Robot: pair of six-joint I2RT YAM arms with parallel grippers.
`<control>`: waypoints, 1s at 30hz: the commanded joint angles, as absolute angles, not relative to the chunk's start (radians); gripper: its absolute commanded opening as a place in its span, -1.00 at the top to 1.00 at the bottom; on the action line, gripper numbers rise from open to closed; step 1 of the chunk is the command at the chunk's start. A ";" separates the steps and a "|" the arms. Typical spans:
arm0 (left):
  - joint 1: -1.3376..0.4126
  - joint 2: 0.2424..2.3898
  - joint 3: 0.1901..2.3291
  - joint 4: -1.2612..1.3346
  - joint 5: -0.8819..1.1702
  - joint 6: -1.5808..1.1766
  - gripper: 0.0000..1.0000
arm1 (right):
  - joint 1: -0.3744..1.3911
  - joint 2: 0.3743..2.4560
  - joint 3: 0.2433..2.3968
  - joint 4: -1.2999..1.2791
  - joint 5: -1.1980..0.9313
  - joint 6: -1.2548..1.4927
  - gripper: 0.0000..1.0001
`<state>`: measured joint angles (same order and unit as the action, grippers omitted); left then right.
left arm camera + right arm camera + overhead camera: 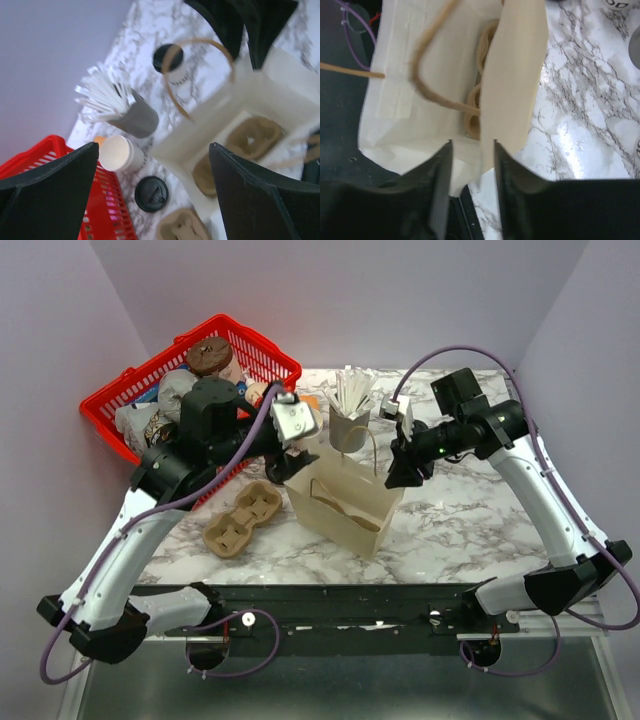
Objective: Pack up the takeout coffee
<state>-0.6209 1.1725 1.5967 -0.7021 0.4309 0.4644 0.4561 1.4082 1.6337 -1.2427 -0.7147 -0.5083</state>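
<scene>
Packing is only half set up: the takeout coffee (169, 60), a small cream paper cup under a round, glossy black plastic lid, stands upright on the marbled tabletop (470, 520) outside the paper bag (326, 510), just beyond its looped handle (202, 41) and near the grey cup of white sticks (137, 120). The bag is upright with its mouth open, and a moulded pulp cup carrier (252, 137), tan and rough-looking with round wells, already lies inside. What remains, by my reading, is lifting the coffee and lowering it into one of those wells. The left fingers (50, 185) are spread wide and hold nothing, hovering over the far-left corner of the bag. The right fingers (437, 190) stand a little apart with the bag's thin, stiff cream wall in the gap between them, loose rather than pinched. The handle is twisted brown paper cord. A second pulp carrier (240, 520) and a loose black lid (151, 193) lie on the tabletop beside a red plastic mesh basket (110, 400).
</scene>
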 commanded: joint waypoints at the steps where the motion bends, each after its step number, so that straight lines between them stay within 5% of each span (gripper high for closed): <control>1: -0.620 1.056 1.494 -0.903 0.567 0.636 -0.97 | 0.448 1.405 1.710 -1.230 -0.667 -0.488 -0.13; 7: -0.621 1.101 1.526 -0.979 0.591 0.696 -0.97 | 0.448 1.410 1.765 -1.200 -0.675 -0.494 -0.25; 18: -0.621 1.219 1.477 -0.663 0.663 0.562 -0.87 | 0.448 1.549 1.962 -1.097 -0.632 -0.417 -0.20; 20: -0.621 1.256 1.499 -0.644 0.730 0.529 -0.72 | 0.448 1.586 1.991 -1.101 -0.635 -0.419 -0.11; 24: -0.621 1.290 1.543 -0.658 0.804 0.472 -0.39 | 0.449 1.626 2.036 -1.126 -0.646 -0.433 0.49; 27: -0.621 1.290 1.557 -0.705 0.847 0.482 0.26 | 0.449 1.620 2.048 -1.126 -0.656 -0.440 0.75; 28: -0.621 1.293 1.566 -0.724 0.857 0.479 0.99 | 0.449 1.617 2.062 -1.126 -0.661 -0.442 0.80; 30: -0.620 1.286 1.575 -0.733 0.880 0.453 1.00 | 0.449 1.614 2.088 -1.127 -0.669 -0.439 0.94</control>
<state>-0.6216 1.3022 1.5219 -0.7055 0.7582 0.4973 0.4515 1.6249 2.0144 -1.1244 -0.6548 -0.4385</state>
